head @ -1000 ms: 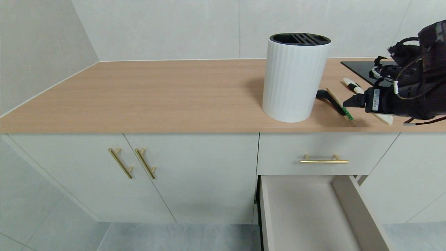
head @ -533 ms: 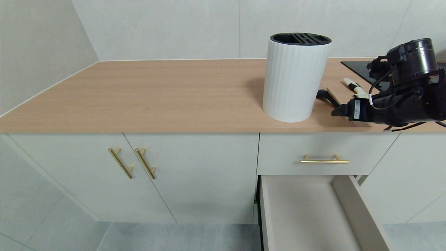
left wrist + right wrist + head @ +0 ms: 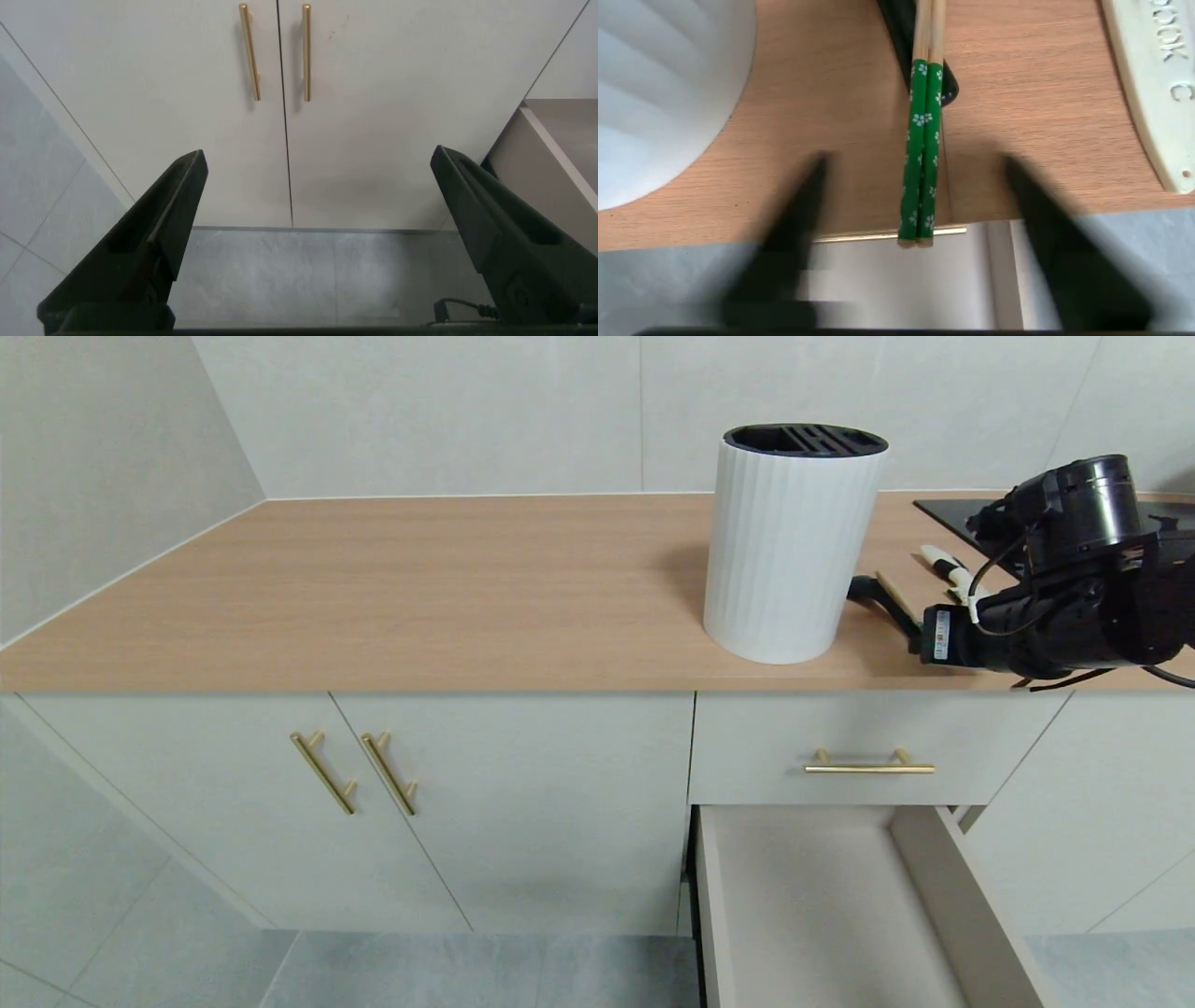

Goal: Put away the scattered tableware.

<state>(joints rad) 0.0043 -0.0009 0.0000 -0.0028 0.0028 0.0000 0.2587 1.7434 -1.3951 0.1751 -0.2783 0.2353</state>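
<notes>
The right gripper [image 3: 920, 252] is held low over the front edge of the countertop [image 3: 420, 588], just right of the white ribbed holder [image 3: 794, 551]. Its jaws are partly open and closing, and one blurred finger [image 3: 789, 243] is seen on each side of the chopsticks [image 3: 922, 140]. Nothing is clamped between them.

The chopsticks are laid side by side on the wood, and their green flowered ends are carried just past the front edge. Further back they are laid across a black utensil handle [image 3: 873, 593], which is partly hidden behind the holder. A white knife [image 3: 948, 571] is found on the counter just beyond them, near the corner of a black cooktop [image 3: 962, 518]. In the right wrist view it is seen well apart from the chopsticks.

The holder is stood upright near the front of the counter, and its black slotted top is left unfilled. Below it a drawer [image 3: 709, 896] is pulled out under a shut one with a gold handle [image 3: 868, 767].

The left gripper [image 3: 318, 252] is held down low, its jaws parted wide with nothing between them. It is pointed at the cabinet doors [image 3: 374, 121] and the grey floor.
</notes>
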